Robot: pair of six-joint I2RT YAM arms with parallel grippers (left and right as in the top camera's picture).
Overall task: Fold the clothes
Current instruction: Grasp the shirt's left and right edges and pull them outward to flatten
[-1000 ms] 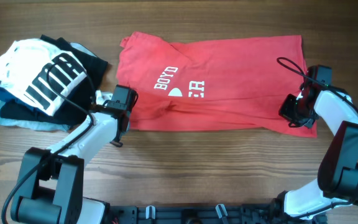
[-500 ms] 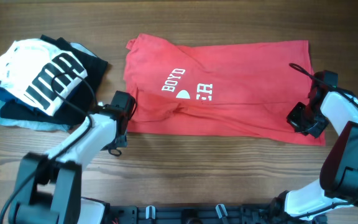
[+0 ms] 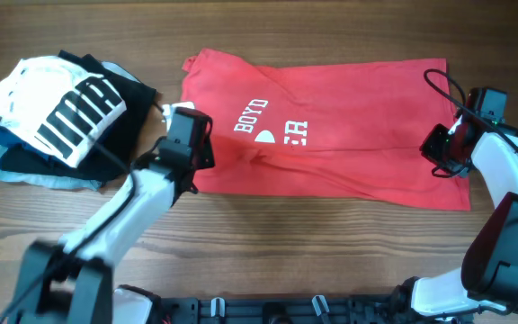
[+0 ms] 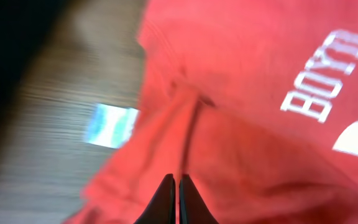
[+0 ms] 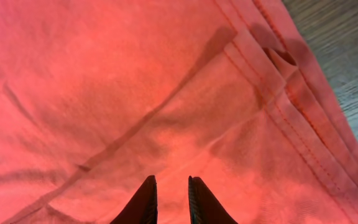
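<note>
The clothes, a red T-shirt [image 3: 349, 153] with white lettering, lie flattened across the middle of the wooden table. My left gripper [image 3: 192, 137] is at the shirt's left edge. In the left wrist view its jaws [image 4: 178, 180] are shut, and a raised ridge of the red T-shirt [image 4: 247, 143] lies below the tips, but they hold nothing. My right gripper [image 3: 442, 148] hovers over the shirt's right end. In the right wrist view it [image 5: 171, 182] is open by a narrow gap above the flat red T-shirt [image 5: 135, 93], holding nothing.
A pile of other garments sits at the left: a white one with black stripes [image 3: 52, 108] on top, a black one [image 3: 129, 99] and a light blue one [image 3: 21, 173] beneath. A small white patch [image 4: 112, 124] lies on the wood beside the shirt's edge.
The shirt slid a little to the right. My left gripper closed and moved up and right over the shirt's left edge. My right gripper moved up along the right end and its jaws parted.
</note>
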